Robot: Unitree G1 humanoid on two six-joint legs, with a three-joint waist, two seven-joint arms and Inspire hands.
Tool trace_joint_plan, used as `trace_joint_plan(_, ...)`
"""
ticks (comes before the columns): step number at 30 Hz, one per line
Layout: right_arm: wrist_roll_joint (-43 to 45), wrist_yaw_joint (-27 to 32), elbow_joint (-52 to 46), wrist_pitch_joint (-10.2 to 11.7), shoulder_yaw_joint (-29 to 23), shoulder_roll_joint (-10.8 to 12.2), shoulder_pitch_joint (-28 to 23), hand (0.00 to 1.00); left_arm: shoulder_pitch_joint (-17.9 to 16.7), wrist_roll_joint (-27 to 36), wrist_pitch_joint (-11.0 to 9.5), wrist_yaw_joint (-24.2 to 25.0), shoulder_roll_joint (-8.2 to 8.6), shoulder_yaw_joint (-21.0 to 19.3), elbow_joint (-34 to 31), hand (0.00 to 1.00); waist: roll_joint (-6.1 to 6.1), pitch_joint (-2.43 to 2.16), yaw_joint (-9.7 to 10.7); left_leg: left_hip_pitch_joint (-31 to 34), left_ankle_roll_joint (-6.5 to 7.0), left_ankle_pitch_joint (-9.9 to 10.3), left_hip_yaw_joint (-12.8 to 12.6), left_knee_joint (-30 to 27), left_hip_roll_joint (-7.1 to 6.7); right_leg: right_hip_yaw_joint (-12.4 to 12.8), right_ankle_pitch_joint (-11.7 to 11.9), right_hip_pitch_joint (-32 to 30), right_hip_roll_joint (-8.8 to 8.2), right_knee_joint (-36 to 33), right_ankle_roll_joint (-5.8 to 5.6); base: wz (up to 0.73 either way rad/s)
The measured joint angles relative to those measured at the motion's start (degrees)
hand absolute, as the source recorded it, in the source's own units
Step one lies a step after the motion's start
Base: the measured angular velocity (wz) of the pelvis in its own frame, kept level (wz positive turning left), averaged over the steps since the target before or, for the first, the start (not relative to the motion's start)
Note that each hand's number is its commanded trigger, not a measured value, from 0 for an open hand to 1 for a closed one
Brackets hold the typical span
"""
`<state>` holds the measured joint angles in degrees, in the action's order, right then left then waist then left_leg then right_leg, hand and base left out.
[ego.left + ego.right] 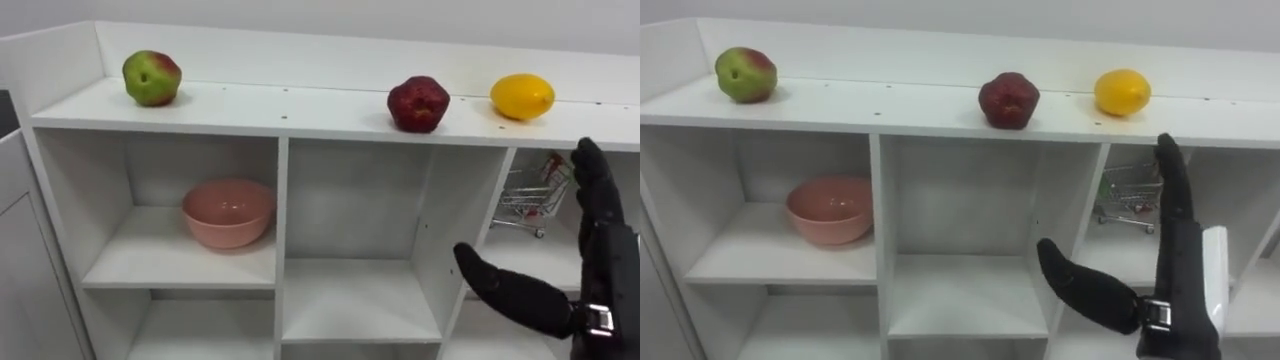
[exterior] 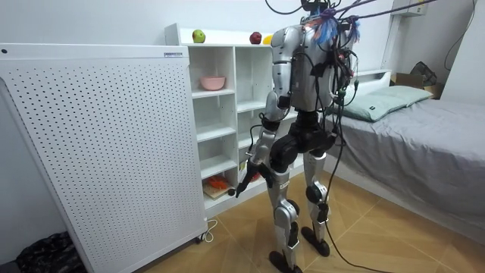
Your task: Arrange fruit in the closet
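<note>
R hand [image 1: 1178, 270] up, spread wide, empty; prob. going for lemon [image 1: 1122, 92] just above it. L hand [image 2: 246, 179] hangs low, idle.

Toy cart [image 1: 527, 196] half behind right hand [image 1: 606, 250]

Silver-grey torso, black hips, black right hand [image 1: 1180, 265], dangling cables.

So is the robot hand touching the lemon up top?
Apart. In the left eye view the right robot hand points up below the shelf top; the lemon sits on top, white board edge between them.
</note>
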<state>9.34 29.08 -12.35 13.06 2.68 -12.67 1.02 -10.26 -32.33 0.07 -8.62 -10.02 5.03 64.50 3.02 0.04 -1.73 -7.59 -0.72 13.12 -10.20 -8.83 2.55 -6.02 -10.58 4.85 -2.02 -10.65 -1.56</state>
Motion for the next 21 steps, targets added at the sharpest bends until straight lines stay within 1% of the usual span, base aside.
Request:
trace_joint_plan(4, -0.04, -1.79, -0.16, -0.06, -1.02, -0.03, 3.14, 0.00, 0.53, -1.17, 0.17, 1.63, -0.04, -0.44, -1.39, 0.00, 0.07, -0.02, -0.12, 0.17, 0.00, 0.00, 0.58, -0.19, 0.02, -0.98, 0.01, 0.13, -0.05, 0.01, 0.01, 0.10)
trace_joint_plan(6, -1.05, -2.44, -0.11, -0.22, -1.51, -0.51, 4.96, 0.00, 0.73, -1.15, 0.27, 2.10, -0.04, -0.38, -1.67, 0.00, 0.21, -0.03, -0.22, 0.19, 0.00, 0.00, 1.01, -0.34, 0.02, -2.19, 0.01, 0.26, -0.19, -0.01, 0.01, 0.07)
trace_joint_plan(7, -1.18, -2.43, -0.11, -0.23, -1.59, -0.70, 5.36, 0.00, 0.71, -1.15, 0.28, 2.14, -0.04, -0.38, -1.67, 0.00, 0.26, -0.01, -0.24, 0.22, 0.00, 0.00, 1.12, -0.37, 0.02, -2.31, 0.01, 0.31, -0.22, 0.00, 0.01, 0.06)
trace_joint_plan(10, -1.50, -2.36, 0.54, -0.31, -1.68, -1.34, 7.08, 0.00, 0.61, -1.15, 0.53, 2.13, -0.11, -0.38, -1.64, 0.00, 0.61, 0.24, -0.37, 0.16, 0.00, -0.01, 1.59, -0.51, -0.01, -3.45, 0.01, 0.60, -0.36, 0.02, 0.01, 0.07)
trace_joint_plan(12, -0.85, -2.41, 2.17, -0.41, -1.71, -2.11, 8.52, 0.00, 0.70, -1.14, 0.63, 2.00, -0.12, -0.41, -1.65, 0.00, 1.19, 0.49, -0.38, 0.13, 0.00, -0.01, 1.74, -0.74, -0.02, -3.61, 0.01, 0.60, -0.38, 0.04, 0.01, 0.00)
trace_joint_plan(14, -0.77, -2.43, 3.13, -0.60, -1.77, -2.38, 9.20, 0.00, 0.67, -1.14, 0.65, 1.97, -0.28, -0.41, -1.65, 0.00, 1.64, 0.57, -0.51, 0.19, 0.00, -0.01, 1.88, -0.82, -0.02, -3.65, 0.01, 0.59, -0.39, 0.05, 0.01, 0.03)
trace_joint_plan(17, -0.75, -2.45, 3.42, -0.59, -1.78, -2.41, 9.33, 0.00, 0.61, -1.10, 0.81, 1.97, -0.42, -0.41, -1.64, 0.00, 1.91, 0.47, -0.69, 0.34, 0.00, -0.01, 2.30, -0.94, -0.07, -3.96, 0.01, 0.64, -0.44, 0.04, 0.02, 0.06)
trace_joint_plan(21, -1.27, -2.49, 5.32, -0.63, -2.27, -2.42, 10.28, 0.00, 0.58, -1.13, 0.88, 1.89, -0.38, -0.41, -1.64, 0.00, 1.94, 0.43, -0.81, 0.46, 0.01, -0.02, 2.68, -1.10, -0.11, -4.41, 0.01, 0.79, -0.52, 0.03, 0.02, 0.05)
